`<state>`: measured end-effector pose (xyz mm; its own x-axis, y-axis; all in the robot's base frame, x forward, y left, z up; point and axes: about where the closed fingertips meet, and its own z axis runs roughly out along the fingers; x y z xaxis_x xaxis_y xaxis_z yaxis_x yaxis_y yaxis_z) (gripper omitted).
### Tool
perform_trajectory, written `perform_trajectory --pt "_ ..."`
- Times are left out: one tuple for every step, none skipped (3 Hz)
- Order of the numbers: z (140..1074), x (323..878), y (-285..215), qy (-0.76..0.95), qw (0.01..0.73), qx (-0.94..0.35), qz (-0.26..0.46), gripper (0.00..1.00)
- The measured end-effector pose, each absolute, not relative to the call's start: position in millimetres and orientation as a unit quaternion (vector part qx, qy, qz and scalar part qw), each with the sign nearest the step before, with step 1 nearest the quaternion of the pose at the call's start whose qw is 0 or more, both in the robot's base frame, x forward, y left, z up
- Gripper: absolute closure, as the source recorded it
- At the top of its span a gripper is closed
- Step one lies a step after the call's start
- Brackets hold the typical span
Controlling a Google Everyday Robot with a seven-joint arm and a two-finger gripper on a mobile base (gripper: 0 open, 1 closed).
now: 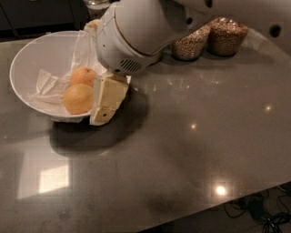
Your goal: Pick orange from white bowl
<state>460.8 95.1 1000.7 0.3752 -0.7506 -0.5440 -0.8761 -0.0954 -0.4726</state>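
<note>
The white bowl (32, 59) sits at the upper left of the grey counter, lined with crumpled white paper (45, 86). Two oranges lie in it: one nearer the front (77, 98) and one behind it (83, 75). My gripper (105, 99), cream-coloured, hangs from the big white arm (136, 32) over the bowl's right rim, right next to the front orange. The arm hides part of the bowl's right side.
Two glass jars of grain (229, 34) stand at the back right, another jar (96, 4) at the back behind the bowl. The grey counter (191, 145) stretches to the right and front; its front edge runs along the lower right, with cables (263, 209) on the floor below.
</note>
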Motion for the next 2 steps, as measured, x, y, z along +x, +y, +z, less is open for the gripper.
perform_trajectory --pt "997 461 110 0.559 0.409 -0.714 0.105 0.00" --pt "981 461 131 0.606 0.443 -0.640 0.163 0.00"
